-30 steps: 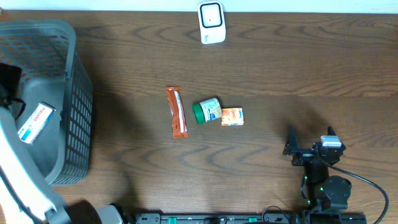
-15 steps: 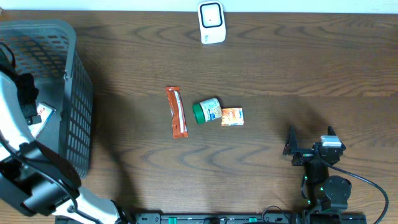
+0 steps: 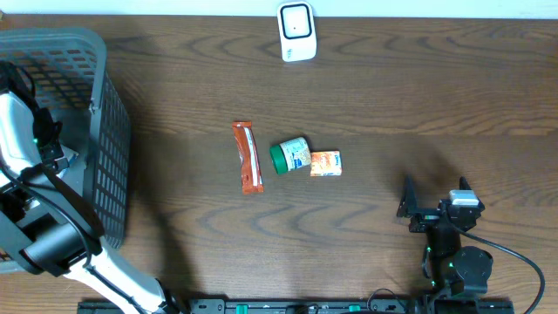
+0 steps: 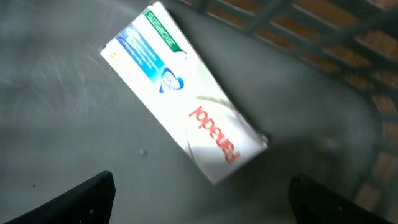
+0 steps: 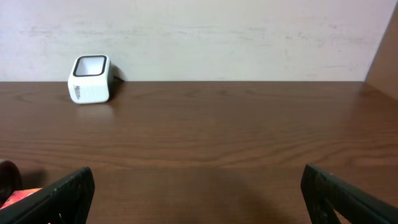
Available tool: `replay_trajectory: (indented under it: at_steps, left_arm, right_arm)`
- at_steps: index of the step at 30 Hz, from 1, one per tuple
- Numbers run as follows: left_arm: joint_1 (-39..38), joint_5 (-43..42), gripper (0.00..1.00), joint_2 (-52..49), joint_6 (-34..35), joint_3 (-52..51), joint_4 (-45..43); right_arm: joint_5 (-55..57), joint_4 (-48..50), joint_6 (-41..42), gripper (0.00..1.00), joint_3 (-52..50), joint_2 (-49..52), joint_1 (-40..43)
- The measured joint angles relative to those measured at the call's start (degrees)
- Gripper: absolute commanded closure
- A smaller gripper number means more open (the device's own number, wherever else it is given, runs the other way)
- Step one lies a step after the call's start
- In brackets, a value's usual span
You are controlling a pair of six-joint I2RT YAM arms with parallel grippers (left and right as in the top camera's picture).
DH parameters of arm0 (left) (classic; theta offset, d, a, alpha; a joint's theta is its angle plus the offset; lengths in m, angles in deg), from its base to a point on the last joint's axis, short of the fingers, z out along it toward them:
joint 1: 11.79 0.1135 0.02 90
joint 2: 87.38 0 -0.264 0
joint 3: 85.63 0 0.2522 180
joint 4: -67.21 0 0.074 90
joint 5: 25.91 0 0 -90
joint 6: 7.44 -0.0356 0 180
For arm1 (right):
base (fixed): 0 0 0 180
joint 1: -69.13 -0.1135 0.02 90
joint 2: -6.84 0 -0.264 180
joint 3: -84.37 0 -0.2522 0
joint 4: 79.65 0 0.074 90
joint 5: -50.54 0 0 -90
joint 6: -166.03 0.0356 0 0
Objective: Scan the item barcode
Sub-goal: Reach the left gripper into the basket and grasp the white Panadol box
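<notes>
White box (image 4: 186, 93) lies inside the basket (image 3: 109, 166) beneath the left gripper (image 4: 199, 186), jaws apart; closing askew could skid it away.

White carton (image 4: 186, 93) with red lettering, flat and askew on the grey basket floor (image 4: 62, 130)

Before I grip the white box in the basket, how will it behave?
The white box looks like thin cardboard, so probably light and easily crushed. It lies flat on the smooth basket floor, so it may slide rather than tip.
</notes>
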Motion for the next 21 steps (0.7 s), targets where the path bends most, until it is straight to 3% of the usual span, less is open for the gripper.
replay_trajectory:
  at_steps: [9, 21]
  left_arm:
    - [0.0, 4.0, 0.1, -1.7, 4.0, 0.0, -2.5]
    - [0.0, 4.3, 0.1, -8.3, 4.5, 0.0, -3.9]
  right_arm:
    - [0.0, 0.0, 0.0, 0.01, 0.0, 0.0, 0.0]
    - [0.0, 0.0, 0.0, 0.01, 0.0, 0.0, 0.0]
